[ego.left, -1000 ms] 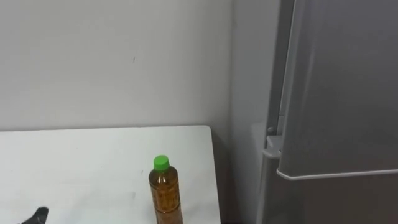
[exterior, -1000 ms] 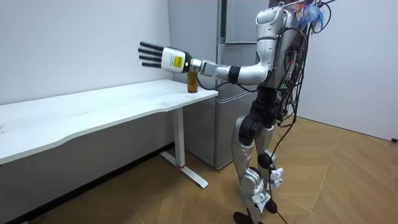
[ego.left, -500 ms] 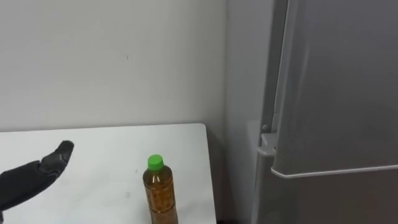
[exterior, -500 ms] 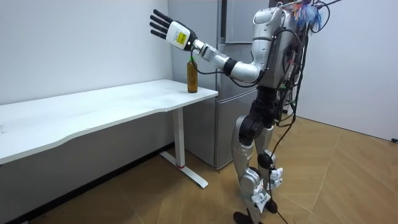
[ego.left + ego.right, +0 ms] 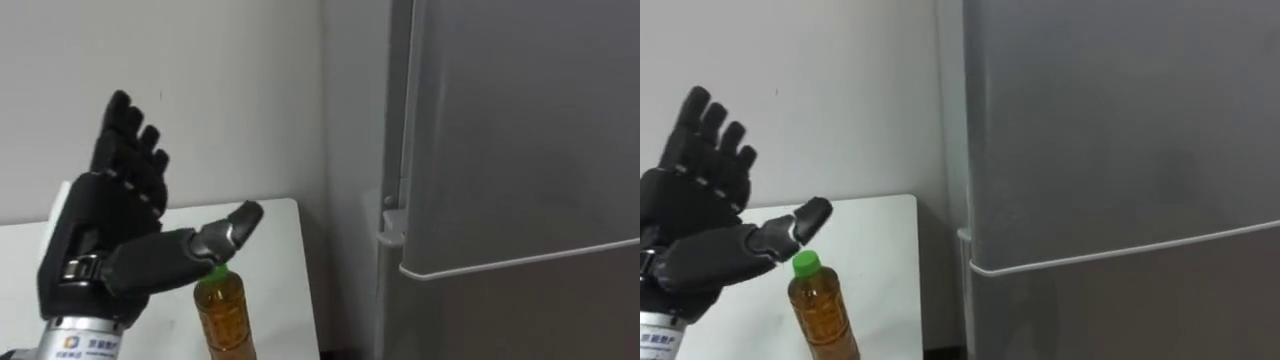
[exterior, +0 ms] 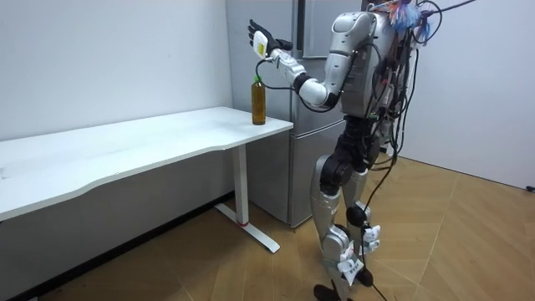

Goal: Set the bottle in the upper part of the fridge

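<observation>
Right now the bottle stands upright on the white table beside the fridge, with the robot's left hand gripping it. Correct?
One error: the left hand is not gripping the bottle; it is open, raised above the cap, as the right eye view shows. The bottle does stand upright on the white table beside the fridge.

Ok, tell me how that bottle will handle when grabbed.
The bottle looks nearly full, so probably heavy for its size. Tall, narrow, near the table edge, it could tip if bumped. Its smooth sides may slip.
</observation>
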Available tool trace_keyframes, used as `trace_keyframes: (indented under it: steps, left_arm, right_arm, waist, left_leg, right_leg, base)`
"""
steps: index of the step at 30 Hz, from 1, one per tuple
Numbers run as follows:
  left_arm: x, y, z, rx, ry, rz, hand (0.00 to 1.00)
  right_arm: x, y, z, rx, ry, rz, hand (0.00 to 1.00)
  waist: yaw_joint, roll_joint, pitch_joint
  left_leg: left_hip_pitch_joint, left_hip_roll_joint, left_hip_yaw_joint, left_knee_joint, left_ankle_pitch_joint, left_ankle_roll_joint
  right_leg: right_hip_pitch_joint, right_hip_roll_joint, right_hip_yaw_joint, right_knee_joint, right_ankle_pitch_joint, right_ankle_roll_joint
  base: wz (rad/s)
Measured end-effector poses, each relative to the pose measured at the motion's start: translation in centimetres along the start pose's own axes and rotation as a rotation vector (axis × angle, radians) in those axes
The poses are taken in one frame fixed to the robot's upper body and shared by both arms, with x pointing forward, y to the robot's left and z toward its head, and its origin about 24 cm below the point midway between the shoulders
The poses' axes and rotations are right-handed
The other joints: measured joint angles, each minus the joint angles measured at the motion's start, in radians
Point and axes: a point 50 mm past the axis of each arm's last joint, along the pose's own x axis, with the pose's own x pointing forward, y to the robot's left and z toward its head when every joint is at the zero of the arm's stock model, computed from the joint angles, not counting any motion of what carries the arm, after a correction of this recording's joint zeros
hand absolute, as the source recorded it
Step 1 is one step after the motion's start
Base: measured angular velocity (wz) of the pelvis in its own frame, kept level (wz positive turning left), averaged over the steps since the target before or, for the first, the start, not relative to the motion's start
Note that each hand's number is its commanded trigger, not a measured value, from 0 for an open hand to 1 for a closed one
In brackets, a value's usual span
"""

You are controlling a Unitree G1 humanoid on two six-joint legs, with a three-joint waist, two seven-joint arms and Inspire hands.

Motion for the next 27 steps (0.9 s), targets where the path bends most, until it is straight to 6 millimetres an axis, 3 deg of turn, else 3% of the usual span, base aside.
trace_keyframes:
  steps: [7, 15, 21, 27]
  left_arm:
    - [0.3, -1.2, 0.3, -0.031, -0.011, -0.112, 0.0]
    - [1.4, -3.2, 1.7, -0.09, -0.091, -0.241, 0.0]
    - [1.2, -5.2, 1.2, -0.11, -0.069, -0.354, 0.0]
    - [1.0, -6.4, 0.8, -0.001, -0.05, -0.459, 0.0]
  right_arm:
    - [0.1, 0.1, 0.3, -0.002, -0.007, 0.002, 0.0]
    - [0.1, 0.2, 0.6, -0.015, -0.008, 0.017, 0.0]
    - [0.3, 0.1, 0.7, -0.012, 0.007, 0.011, 0.0]
    - [0.4, 0.2, 1.0, -0.008, 0.021, 0.011, 0.0]
  waist:
    - [-0.014, 0.012, -0.0067]
    - [-0.031, 0.015, -0.0057]
    - [-0.043, 0.017, -0.0054]
    - [-0.059, 0.024, -0.0045]
  left_leg:
    - [-0.002, 0.0, -0.006, -0.001, 0.0, 0.0]
    - [-0.002, 0.0, -0.005, -0.001, 0.0, 0.0]
    - [-0.001, 0.0, -0.003, 0.001, 0.0, 0.0]
    - [0.001, 0.0, -0.002, 0.001, 0.0, 0.0]
  right_leg:
    - [0.002, 0.001, 0.002, 0.001, 0.0, 0.0]
    - [-0.003, 0.0, -0.001, 0.002, 0.001, 0.0]
    - [-0.003, 0.0, 0.0, 0.004, 0.001, 0.0]
    - [0.001, 0.0, 0.002, 0.0, 0.001, 0.0]
  base:
    - [-0.02]
    - [0.01]
    - [0.0]
    - [0.01]
